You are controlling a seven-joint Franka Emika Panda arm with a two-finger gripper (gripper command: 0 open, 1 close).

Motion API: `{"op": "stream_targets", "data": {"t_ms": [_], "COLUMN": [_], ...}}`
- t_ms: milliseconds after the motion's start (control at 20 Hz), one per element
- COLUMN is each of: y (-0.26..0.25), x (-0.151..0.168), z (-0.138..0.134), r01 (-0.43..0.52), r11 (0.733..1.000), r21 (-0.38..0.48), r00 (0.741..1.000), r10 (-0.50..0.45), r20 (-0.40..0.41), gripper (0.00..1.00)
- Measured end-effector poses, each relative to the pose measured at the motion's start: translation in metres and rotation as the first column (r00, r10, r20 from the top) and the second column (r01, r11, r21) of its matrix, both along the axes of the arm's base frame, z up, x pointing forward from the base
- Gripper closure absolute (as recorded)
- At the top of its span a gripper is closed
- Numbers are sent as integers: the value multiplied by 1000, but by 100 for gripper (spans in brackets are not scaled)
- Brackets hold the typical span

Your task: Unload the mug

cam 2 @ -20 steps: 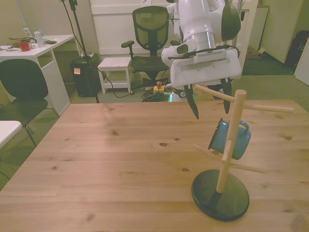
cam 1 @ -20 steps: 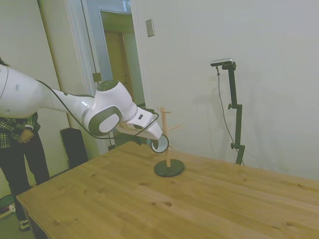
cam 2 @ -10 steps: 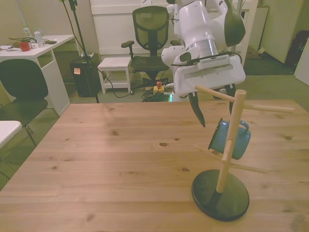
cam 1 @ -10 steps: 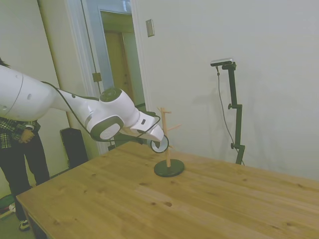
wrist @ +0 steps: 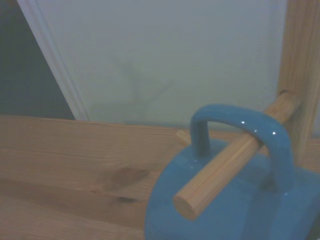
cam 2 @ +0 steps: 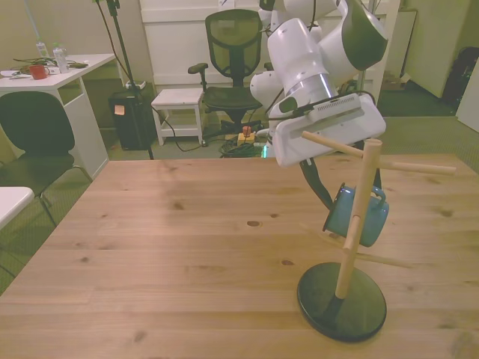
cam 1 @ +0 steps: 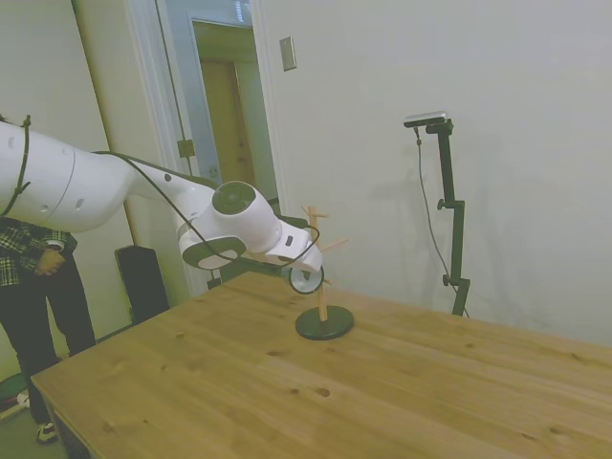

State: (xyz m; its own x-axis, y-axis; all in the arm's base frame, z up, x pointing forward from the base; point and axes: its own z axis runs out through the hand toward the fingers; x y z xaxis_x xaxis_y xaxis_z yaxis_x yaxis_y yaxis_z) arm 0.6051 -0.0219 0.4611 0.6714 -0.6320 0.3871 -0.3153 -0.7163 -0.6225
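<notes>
Lowered and tilted since before, the gripper [cam 2: 350,196] is seen spread apart astride the mug [cam 2: 356,217], hung by its handle on a peg [wrist: 235,157].

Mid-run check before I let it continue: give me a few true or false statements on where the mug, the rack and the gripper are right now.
1. The mug hangs by its handle on a peg of the wooden mug tree. True.
2. The mug stands upright on the table. False: it is off the table, hung on the tree.
3. The gripper is at the mug's height, one dark finger on the mug's side toward the front view's left. True.
4. The peg passes through the mug's handle. True, the wrist view shows it.
5. The mug tree has tipped over. False: it stands upright on its dark round base.
</notes>
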Motion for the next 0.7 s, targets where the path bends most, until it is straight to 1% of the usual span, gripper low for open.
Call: {"op": "stream_targets", "data": {"t_ms": [100,150,700], "y": [4,7,18], "x": [5,7,14], "z": [-2,-2,2], "r01": [-8,-13,-46], "r11": [1000,1000,999], "r21": [3,4,24], "r00": [1000,1000,999], "r10": [8,13,46], "r20": [0,2,-2], "gripper": [0,100,100]}}
